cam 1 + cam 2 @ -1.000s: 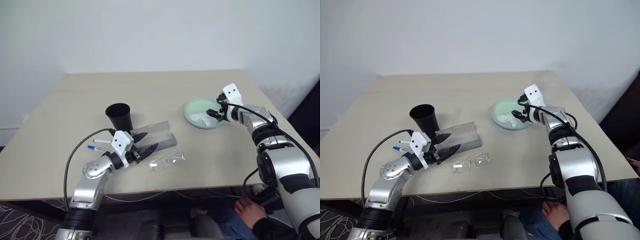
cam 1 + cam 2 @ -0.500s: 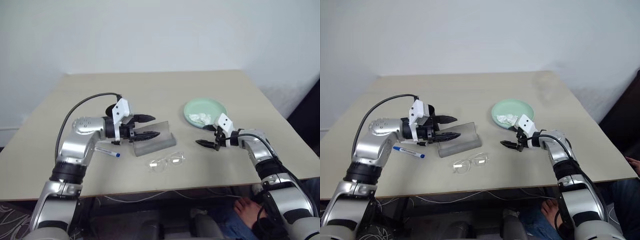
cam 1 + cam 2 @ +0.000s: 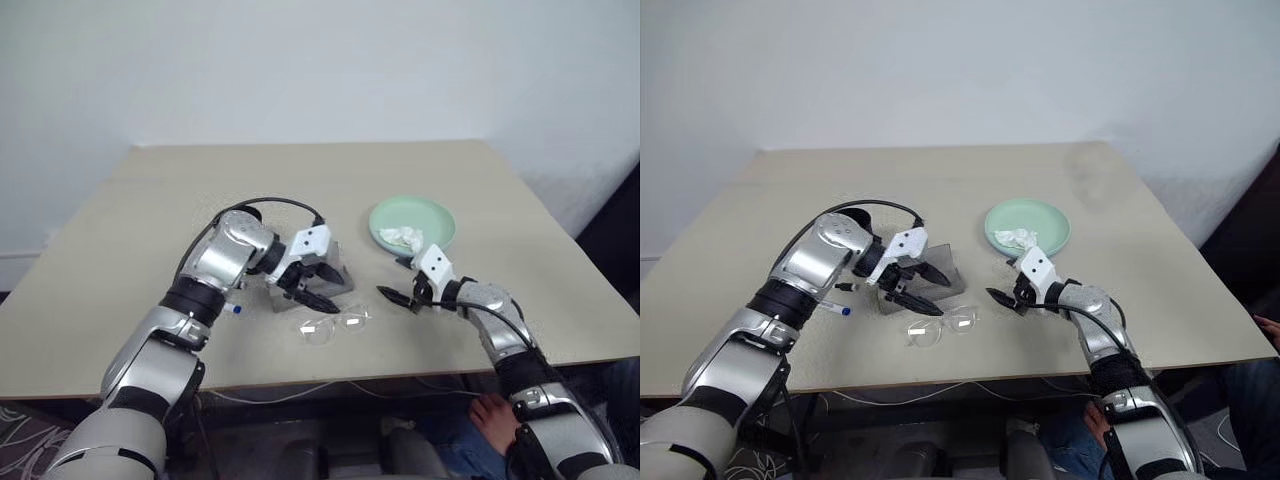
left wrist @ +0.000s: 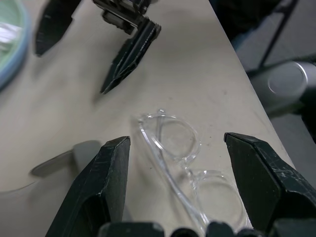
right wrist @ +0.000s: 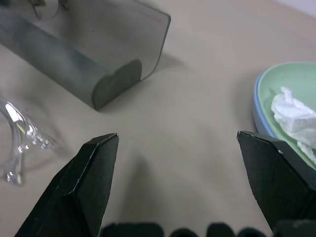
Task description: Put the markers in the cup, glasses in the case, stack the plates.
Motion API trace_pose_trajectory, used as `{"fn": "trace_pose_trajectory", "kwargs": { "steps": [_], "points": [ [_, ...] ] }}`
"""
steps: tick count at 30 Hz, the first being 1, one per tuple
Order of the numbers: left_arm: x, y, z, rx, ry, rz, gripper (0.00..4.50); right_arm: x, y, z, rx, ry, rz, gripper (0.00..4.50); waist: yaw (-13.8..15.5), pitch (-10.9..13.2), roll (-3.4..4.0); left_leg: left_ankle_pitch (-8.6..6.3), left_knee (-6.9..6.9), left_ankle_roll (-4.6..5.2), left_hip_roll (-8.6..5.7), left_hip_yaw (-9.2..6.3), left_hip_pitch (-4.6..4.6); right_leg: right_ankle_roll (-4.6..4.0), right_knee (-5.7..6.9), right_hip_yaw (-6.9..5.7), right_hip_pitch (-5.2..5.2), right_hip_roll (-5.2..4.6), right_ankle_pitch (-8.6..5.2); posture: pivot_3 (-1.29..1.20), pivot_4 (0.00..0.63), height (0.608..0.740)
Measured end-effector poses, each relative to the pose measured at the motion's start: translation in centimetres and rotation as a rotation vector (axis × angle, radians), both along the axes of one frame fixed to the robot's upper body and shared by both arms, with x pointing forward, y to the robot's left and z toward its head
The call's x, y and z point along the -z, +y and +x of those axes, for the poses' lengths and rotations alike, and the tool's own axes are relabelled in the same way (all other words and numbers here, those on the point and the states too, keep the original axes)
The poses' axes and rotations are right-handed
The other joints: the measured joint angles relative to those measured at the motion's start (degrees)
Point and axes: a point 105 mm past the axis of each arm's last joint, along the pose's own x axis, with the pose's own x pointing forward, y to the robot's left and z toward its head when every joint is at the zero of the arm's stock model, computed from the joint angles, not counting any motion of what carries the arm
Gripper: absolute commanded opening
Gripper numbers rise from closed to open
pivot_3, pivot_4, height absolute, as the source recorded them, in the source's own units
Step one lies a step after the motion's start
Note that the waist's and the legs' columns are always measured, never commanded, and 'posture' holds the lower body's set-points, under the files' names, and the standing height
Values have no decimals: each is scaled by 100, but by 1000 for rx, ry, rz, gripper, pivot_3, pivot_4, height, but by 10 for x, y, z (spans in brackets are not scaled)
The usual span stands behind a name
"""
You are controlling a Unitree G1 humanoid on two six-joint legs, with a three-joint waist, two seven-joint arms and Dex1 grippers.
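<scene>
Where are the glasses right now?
The glasses lie on the table near its front edge, just in front of the open case, with the open left gripper over them.

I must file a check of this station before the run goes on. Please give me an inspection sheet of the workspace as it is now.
Surface: beige table, bare at the far side.
Job's things: clear glasses on the table; grey case open; blue-capped marker; mint green plate on a light blue plate.
Clutter: crumpled tissue in the top plate.
Grippers: left gripper open above the glasses; right gripper open, empty.
Cables: black cable on the left arm.
Surroundings: white wall; a person's hand below the table edge.
</scene>
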Motion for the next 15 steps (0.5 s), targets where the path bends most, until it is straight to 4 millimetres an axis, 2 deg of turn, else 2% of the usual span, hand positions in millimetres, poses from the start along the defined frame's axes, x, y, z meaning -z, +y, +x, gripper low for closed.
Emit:
{"fn": "trace_pose_trajectory", "kwargs": {
  "steps": [6,11,15],
  "points": [
    [16,7,-1,-5,71,119,3215,9,-6,-11,63,17,13,4152,-5,4,-4,0,1,1,0,2,0,0,3,4,-3,4,0,0,0,720],
    [22,12,2,-18,96,188,3215,4,-7,-9,86,-9,20,4152,-3,6,-8,0,4,1,6,1,0,-1,2,8,-1,3,-1,0,0,720],
    [23,6,1,-26,135,191,3215,2,-6,-8,94,-22,24,4152,1,10,-16,-2,4,5,7,-1,-4,5,0,9,-3,2,-3,0,0,720]
  ]
}}
